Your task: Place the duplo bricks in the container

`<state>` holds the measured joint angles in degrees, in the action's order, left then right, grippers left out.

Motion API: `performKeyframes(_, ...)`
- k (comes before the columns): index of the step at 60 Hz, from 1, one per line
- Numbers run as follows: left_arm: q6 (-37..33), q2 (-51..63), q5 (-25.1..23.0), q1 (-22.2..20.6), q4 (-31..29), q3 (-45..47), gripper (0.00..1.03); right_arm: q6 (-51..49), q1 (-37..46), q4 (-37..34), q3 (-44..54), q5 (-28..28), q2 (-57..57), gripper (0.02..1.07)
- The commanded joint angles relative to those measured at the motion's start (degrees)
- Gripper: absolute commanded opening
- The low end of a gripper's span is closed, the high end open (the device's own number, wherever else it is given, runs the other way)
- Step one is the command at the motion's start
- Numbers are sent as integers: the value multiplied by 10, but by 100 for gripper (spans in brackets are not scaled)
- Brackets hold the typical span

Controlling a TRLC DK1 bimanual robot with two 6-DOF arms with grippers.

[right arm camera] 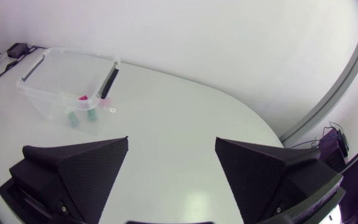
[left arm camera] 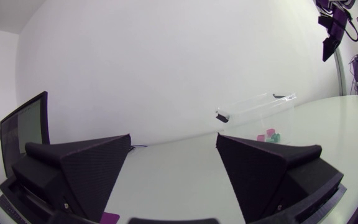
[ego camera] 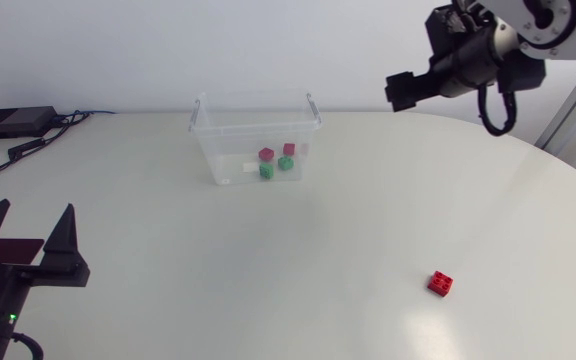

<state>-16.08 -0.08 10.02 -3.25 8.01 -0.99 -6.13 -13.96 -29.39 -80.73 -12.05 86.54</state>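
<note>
While you had neither arm on anything, the left gripper (ego camera: 28, 238) hung raised at the near edge of the table (ego camera: 368, 200), well apart from the container (ego camera: 230, 160) and on its left-arm side. Its two wedge fingers stood wide apart with only bare tabletop between them. Your left wrist view looked across that gap and showed the clear tub ahead of the gripper.

Nearer the front than the container, and well off to its right-arm side, the one loose red brick (ego camera: 442, 283) lay studs up on the table, touching nothing. Neither gripper was near it.

Further back, the container stood upright with its mouth open and its handles up. Inside it, on the floor of the tub, you had two red bricks (ego camera: 266, 154) and two green bricks (ego camera: 285, 163), grouped toward the right-arm end.

Nearer the front than the container and raised high above the table, the right gripper (ego camera: 405, 90) hung on the right-arm side. Its fingers were spread and empty too, and its wrist view looked down on the tub from above.

As I judge it, the job was mostly done: four bricks in, one out, and the step in hand was the fetch of that last brick. The right arm looked better placed for it. You would have needed to bring it forward and down, away from the container, square the open fingers over the brick's two flat sides, and close only once they straddled it.
</note>
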Motion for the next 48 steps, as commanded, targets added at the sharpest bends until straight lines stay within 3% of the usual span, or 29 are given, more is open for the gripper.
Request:
performKeyframes(1,16,-8,6,-4,0,10,96,-16,27,-11,26,14,-27,103)
performKeyframes(13,17,-8,7,-12,-13,10,96,-60,72,-174,22,99,-38,103)
performKeyframes(20,17,-8,7,-15,-17,10,96,-134,86,-290,15,137,-47,103)
performKeyframes(39,17,-8,22,-26,-26,7,96,-344,126,-458,0,129,-46,103)
performKeyframes(48,16,-8,27,-34,-32,3,96,-395,123,-471,68,106,-47,103)
